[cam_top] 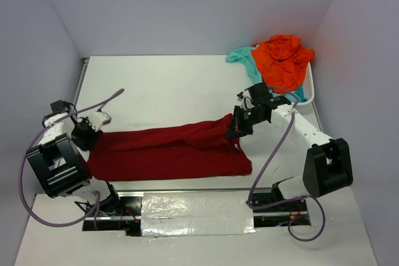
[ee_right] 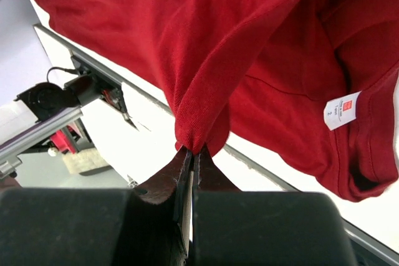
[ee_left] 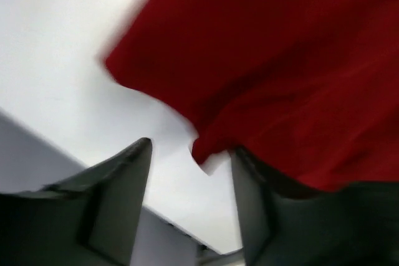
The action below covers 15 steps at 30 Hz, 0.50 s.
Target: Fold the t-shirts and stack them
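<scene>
My right pincer (ee_right: 192,151) was clamped on a pinched fold of the dark red t-shirt (ee_right: 156,29), which spread just ahead. My left pincer (ee_left: 190,146) stood apart, the shirt's edge just beyond its tips.

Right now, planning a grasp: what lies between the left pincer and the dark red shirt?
Nothing: in the left wrist view the dark red shirt reaches the open left pincer, ungripped, with bare table beyond.

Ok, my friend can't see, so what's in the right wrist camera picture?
A dark red t-shirt is pinched by a fold in the closed jaws at the bottom. A white label shows on its right side, over the white table.
</scene>
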Available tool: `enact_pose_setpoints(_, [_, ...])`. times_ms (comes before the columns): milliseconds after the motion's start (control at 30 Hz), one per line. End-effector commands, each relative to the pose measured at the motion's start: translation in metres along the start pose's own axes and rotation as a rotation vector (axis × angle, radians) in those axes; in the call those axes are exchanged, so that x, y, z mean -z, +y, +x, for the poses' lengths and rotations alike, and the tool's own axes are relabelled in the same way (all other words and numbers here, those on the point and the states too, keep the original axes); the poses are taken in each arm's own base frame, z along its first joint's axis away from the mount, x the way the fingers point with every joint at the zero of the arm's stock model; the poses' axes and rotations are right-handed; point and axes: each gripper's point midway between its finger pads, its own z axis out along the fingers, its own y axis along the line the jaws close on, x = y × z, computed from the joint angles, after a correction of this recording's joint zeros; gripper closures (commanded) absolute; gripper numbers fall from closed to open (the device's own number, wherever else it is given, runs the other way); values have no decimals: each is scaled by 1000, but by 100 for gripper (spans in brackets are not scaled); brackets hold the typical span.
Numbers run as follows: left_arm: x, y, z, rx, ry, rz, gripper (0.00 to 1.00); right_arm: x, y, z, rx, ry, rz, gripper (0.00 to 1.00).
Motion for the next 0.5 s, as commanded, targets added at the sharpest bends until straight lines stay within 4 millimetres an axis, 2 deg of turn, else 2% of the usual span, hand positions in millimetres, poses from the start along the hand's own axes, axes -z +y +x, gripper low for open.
enact_pose_setpoints(0, [-5,-5,19,-57,70,-17,29,-10,1,3,-2,24,-29,100])
enact_pose_setpoints(33, [-5,-3,24,-59,94,-27,2,-14,-1,1,-8,27,-31,100])
enact_pose_setpoints(100, [-2,11,19,-52,82,-70,1,-15,4,-8,-2,16,-40,100])
enact_pose_setpoints(133, [13,34,5,-42,49,-135,1,-19,4,-13,-5,21,-41,100])
enact_pose_setpoints(200, [32,54,-31,27,-89,-170,1,-18,14,-27,14,6,-62,100])
enact_pose_setpoints(233, [61,82,-62,27,-178,-246,1,-19,17,-34,21,-6,-72,100])
enact_pose_setpoints(267, [72,88,-85,30,-244,-261,0,-23,19,-41,16,-6,-79,100])
enact_pose_setpoints(300, [83,87,-124,13,-305,-290,1,-25,21,-46,14,-7,-85,100])
enact_pose_setpoints(333, [99,89,-154,-33,-344,-327,1,-27,24,-54,19,-17,-99,100])
enact_pose_setpoints(367, [102,82,-177,-77,-364,-335,1,-32,25,-64,3,-19,-108,100])
enact_pose_setpoints(400, [101,53,-222,-161,-407,-300,1,-35,28,-74,5,-34,-130,100])
enact_pose_setpoints(433, [97,32,-242,-207,-426,-257,4,-36,31,-83,2,-48,-142,100])
enact_pose_setpoints(467, [89,-15,-277,-329,-459,-174,6,-42,23,-92,-39,-48,-138,100])
